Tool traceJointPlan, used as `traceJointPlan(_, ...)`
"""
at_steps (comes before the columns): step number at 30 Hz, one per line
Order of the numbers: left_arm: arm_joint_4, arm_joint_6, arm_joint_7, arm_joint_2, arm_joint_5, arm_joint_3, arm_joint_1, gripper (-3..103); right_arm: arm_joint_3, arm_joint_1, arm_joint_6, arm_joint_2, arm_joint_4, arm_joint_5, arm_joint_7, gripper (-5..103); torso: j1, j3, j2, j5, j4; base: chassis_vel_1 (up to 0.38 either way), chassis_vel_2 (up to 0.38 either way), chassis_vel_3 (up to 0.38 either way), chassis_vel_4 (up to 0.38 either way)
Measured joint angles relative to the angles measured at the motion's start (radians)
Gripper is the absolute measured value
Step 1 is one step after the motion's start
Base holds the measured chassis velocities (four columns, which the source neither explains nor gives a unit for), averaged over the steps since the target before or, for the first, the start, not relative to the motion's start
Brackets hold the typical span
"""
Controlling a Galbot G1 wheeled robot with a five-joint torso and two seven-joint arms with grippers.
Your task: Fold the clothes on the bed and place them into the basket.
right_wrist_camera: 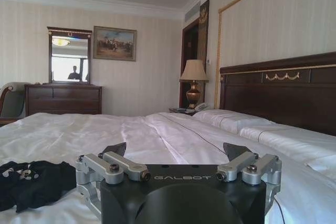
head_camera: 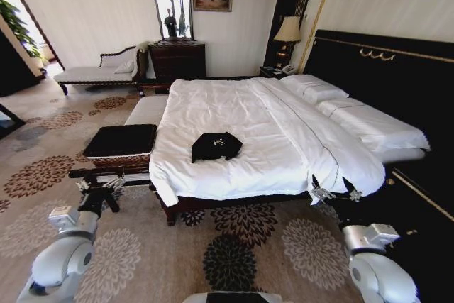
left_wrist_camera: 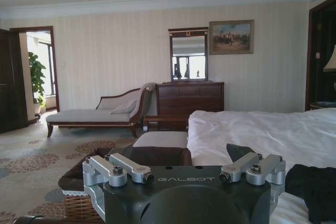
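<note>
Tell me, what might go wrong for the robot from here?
The black T-shirt lies crumpled on the soft white duvet, so an open gripper might pinch bedding along with it. The basket sits low beside the bed, so a loosely folded shirt could unfold while carried there.

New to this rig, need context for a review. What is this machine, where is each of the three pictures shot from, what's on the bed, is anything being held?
It is a wheeled robot with two arms, each ending in a two-finger gripper. The wide picture comes from a camera on its head, looking down at the bed. The other two come from cameras on each wrist, so the black "GALBOT" block at their lower edge is that arm's own gripper.

The left gripper hangs by the bed's near corner, just in front of the basket, a wicker box with a black top. The right gripper hangs at the other near corner. Both are open and hold nothing.

On the white duvet lies one black T-shirt, bunched up, touched by neither gripper.
</note>
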Motion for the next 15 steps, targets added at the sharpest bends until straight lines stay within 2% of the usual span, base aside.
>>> traceJointPlan(4,-0.009,0.0,0.0,-0.033,0.016,0.011,0.014,100,-0.001,0.006,0.0,-0.005,0.001,0.0,0.001,100,0.0,0.0,0.0,0.0,0.0002,0.0,0.0,0.0,0.0)
traceJointPlan(15,-0.015,-0.004,0.011,-0.051,0.036,0.012,0.03,100,-0.003,-0.008,-0.004,0.002,0.002,0.005,-0.008,100,0.0,0.0,0.0,0.0,0.0002,0.0,0.0,0.0,0.0)
